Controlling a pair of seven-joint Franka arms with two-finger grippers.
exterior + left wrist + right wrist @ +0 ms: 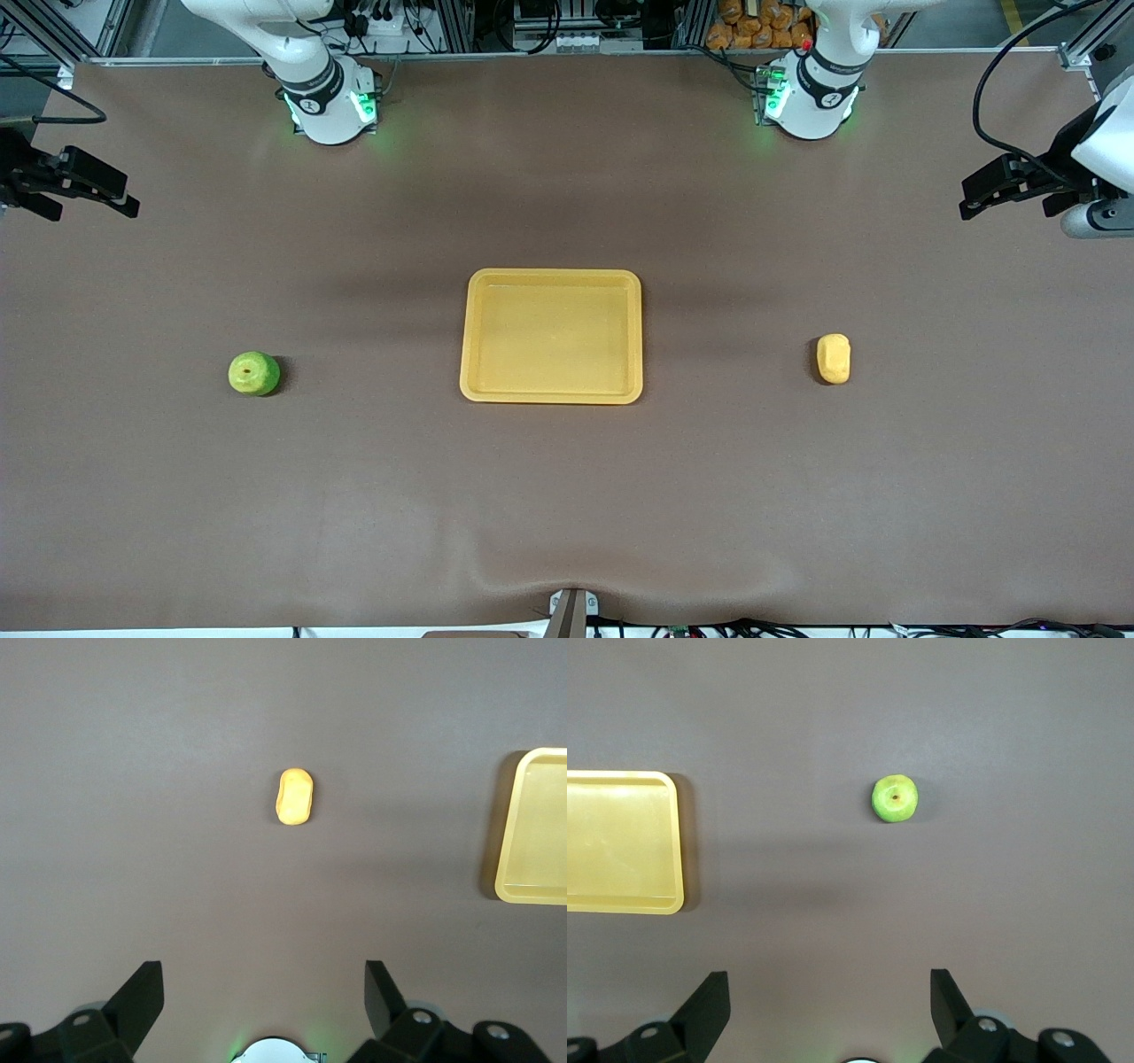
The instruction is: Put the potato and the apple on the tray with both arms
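The yellow tray (551,337) lies empty at the table's middle. The green apple (254,373) sits on the table toward the right arm's end, stem dimple up. The yellow-orange potato (834,358) lies toward the left arm's end. My right gripper (124,195) is open and empty, high over the table's edge at its own end. My left gripper (970,199) is open and empty, high over its own end. The left wrist view shows the potato (295,796), a tray corner (534,828) and the left gripper (264,979). The right wrist view shows the apple (895,798), the tray (616,842) and the right gripper (829,983).
The brown table mat (567,496) spreads wide around the three things. The arm bases (332,106) glow green along the table's edge. A small camera mount (571,611) stands at the edge nearest the front camera. Cables and clutter lie off the table by the bases.
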